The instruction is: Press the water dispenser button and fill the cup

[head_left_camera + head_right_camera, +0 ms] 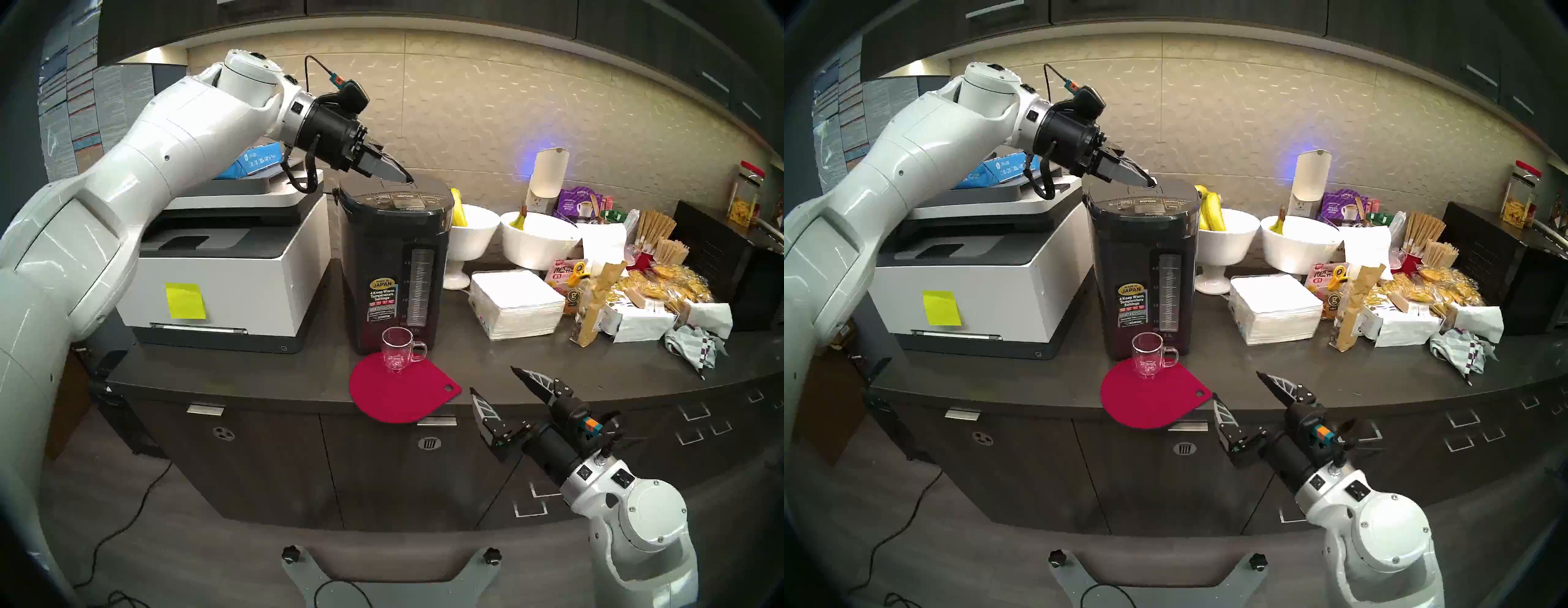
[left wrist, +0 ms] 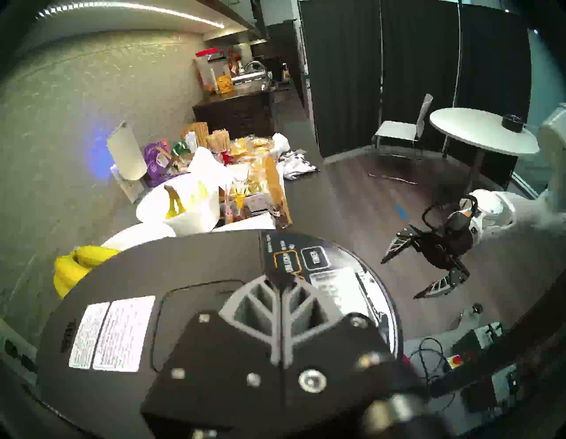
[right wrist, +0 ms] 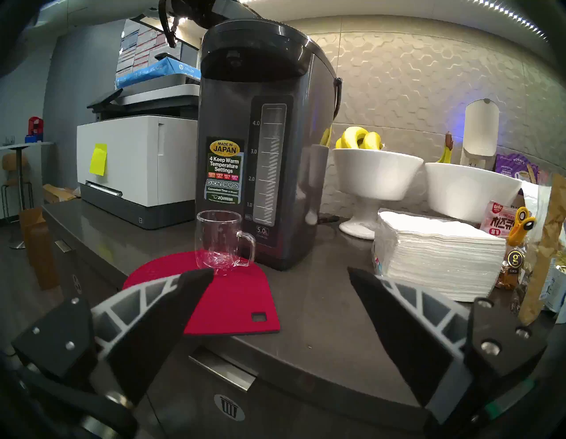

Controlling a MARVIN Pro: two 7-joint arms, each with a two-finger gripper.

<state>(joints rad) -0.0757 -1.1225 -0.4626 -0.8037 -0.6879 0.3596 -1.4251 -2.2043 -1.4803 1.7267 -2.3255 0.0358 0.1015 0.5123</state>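
Note:
The black water dispenser [image 1: 382, 263] [image 1: 1127, 254] [image 3: 232, 107] stands on the dark counter beside the printer. Its DISPENSE button [image 1: 405, 196] [image 1: 1147, 201] lies in the middle of the top front panel. My left gripper [image 1: 409, 180] [image 1: 1151, 183] [image 2: 280, 276] is shut and empty. Its tip sits low over the lid just behind that key; contact cannot be told. The clear glass cup [image 1: 396, 350] [image 1: 1148, 354] [image 3: 217, 239] stands upright on a red mat [image 1: 403, 395] against the dispenser's front and looks empty. My right gripper [image 1: 492, 379] [image 1: 1236, 384] [image 3: 280, 270] hangs open at the counter's front edge, right of the mat.
A white-and-grey printer [image 1: 220, 271] stands left of the dispenser. To its right are two white bowls [image 1: 473, 233] [image 1: 536, 246] with bananas, a napkin stack [image 1: 515, 303] and snack packets [image 1: 636, 297]. In the left wrist view an orange-outlined key [image 2: 286, 260] lies just past my fingertips.

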